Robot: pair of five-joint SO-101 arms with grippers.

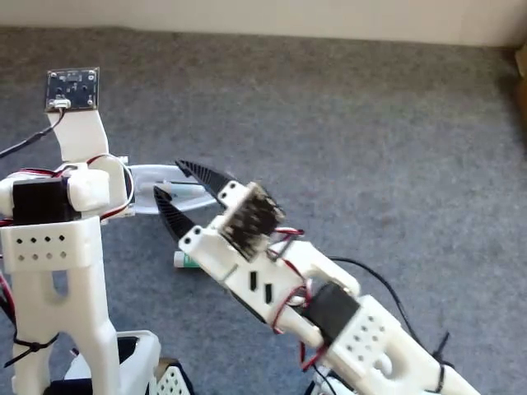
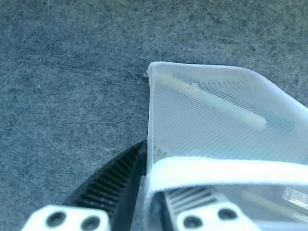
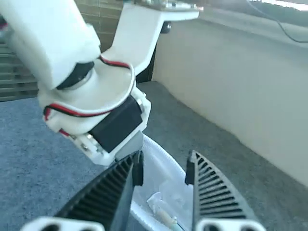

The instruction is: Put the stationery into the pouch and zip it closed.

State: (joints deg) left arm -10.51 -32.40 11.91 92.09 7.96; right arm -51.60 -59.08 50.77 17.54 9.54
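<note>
pouch [image 1: 142,177] is held above the grey surface [image 1: 370,123] in the high view, with the right gripper [image 1: 167,177] spread at its mouth. a green-white item [image 1: 185,262] apparently lies outside. left wrist view: the left gripper [image 2: 151,185] pinches the pouch rim, with a pen [image 2: 216,103] inside. right wrist view: fingers [image 3: 216,192] apart over the open pouch, so zipping looks undone.

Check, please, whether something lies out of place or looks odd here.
One small green-and-white item lies on the carpet under the right arm, outside the pouch that the left gripper holds. The rest looks in order.

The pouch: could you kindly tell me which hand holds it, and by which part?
The left hand grips the pouch by its white-banded edge; the right hand is open, holding nothing.
</note>
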